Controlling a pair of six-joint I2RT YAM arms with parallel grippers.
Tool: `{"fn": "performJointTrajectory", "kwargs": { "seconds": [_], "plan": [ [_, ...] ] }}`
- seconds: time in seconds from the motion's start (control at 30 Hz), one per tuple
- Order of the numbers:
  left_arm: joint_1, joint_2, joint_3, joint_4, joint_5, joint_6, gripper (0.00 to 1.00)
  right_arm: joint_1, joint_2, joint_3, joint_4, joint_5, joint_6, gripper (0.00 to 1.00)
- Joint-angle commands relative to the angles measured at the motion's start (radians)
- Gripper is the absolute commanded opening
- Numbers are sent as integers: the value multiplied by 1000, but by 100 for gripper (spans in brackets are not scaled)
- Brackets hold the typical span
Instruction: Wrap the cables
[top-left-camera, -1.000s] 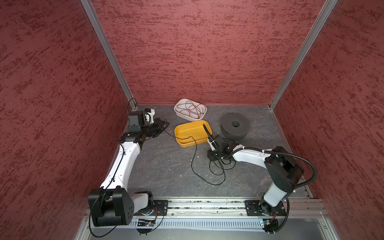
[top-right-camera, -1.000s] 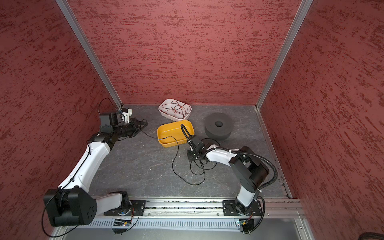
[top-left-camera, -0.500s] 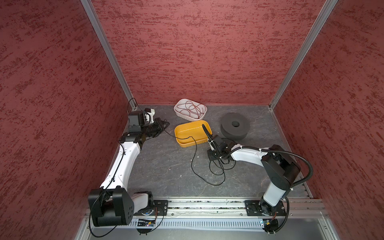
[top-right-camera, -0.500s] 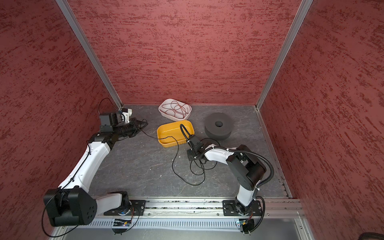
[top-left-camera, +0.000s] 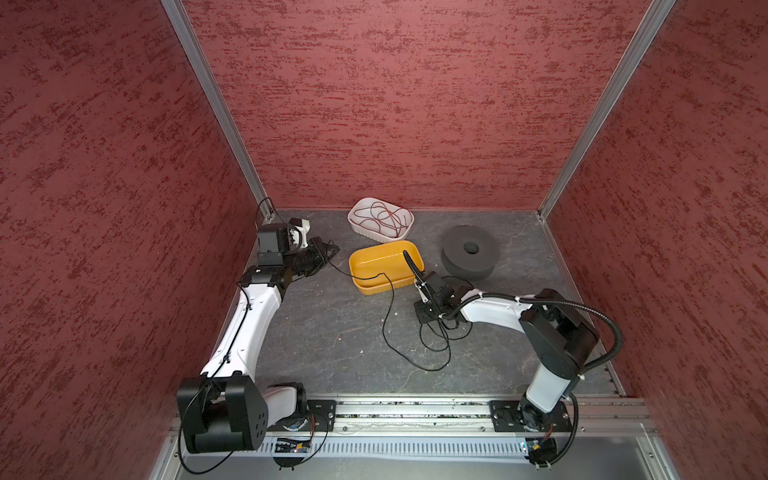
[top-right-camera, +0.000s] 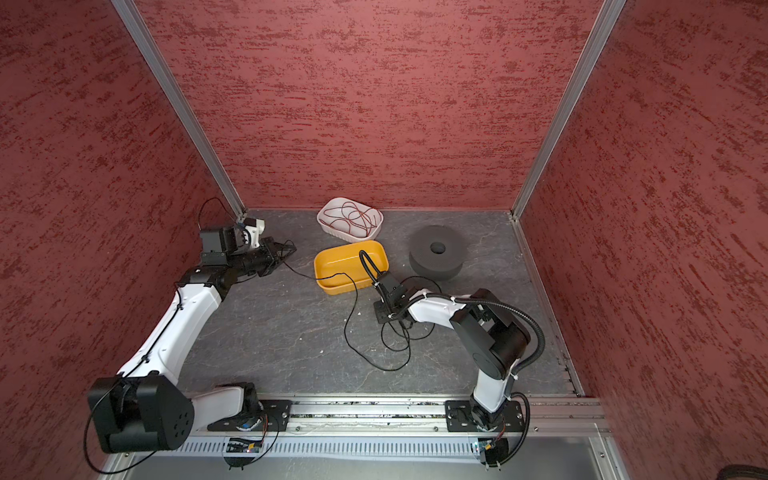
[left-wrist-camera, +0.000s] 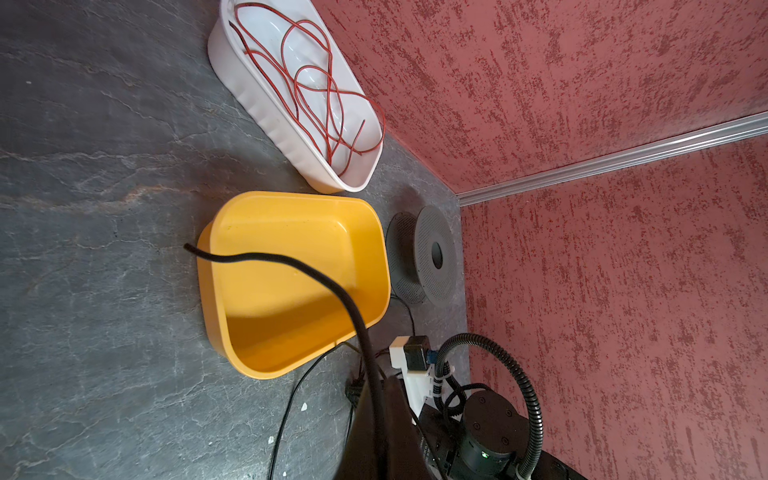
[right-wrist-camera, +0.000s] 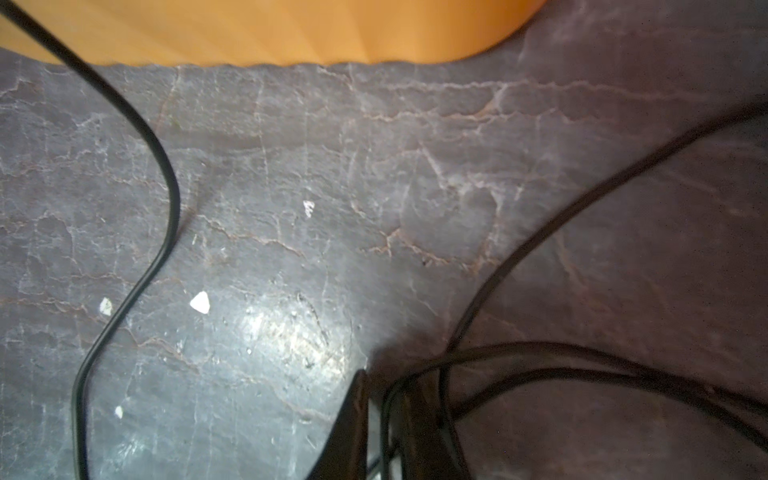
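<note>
The black wire lies mostly on the grey worktop, at the centre of both top views. One end is clamped in the left hand, whose jaws are closed on it. From there the wire spans to the yellow tray, crosses its near corner and drops into loose loops at centre right. That raised end gives the wire a fixed anchor, and I judge this lets the other arm gather slack against it. In the left wrist view a short free tip pokes out past the hand, over the tray.

The right hand is down among the loops. Its fingers stand narrow with one strand running between them, but I cannot tell whether they actually pinch it. A white tray holding a red wire sits behind the yellow one. A dark grey reel stands to the right, and both are apart from the hands.

The left arm stretches long from its base at lower left towards upper left of centre, its hand pointing right at the tray. The right arm is folded, with its elbow raised at the right. Its forearm reaches left and the wrist tips steeply down onto the worktop.
</note>
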Motion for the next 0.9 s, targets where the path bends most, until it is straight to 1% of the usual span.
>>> {"fn": "performJointTrajectory", "kwargs": {
  "seconds": [0.0,0.1,0.23,0.4,0.6,0.7,0.77,0.87],
  "plan": [
    [-5,-27,-5,8,-7,11,0,12,42,14,-6,34,-9,6],
    [-6,-26,-4,8,-6,13,0,13,4,10,26,6,0,0],
    [-3,-26,-2,9,-5,14,0,2,-130,-12,94,-83,-16,0],
    [-1,-33,2,1,2,20,0,-30,-345,-5,98,-152,-49,0],
    [5,-50,28,-31,-9,35,0,-133,-561,8,83,-230,-16,0],
    [5,-52,69,-95,-36,61,0,-208,-644,47,2,-196,-8,0],
    [4,-60,105,-152,-64,83,0,-283,-681,103,-96,-161,-9,0],
    [-2,-80,173,-252,-154,129,0,-394,-729,170,-218,-102,-15,0]
  ]
}}
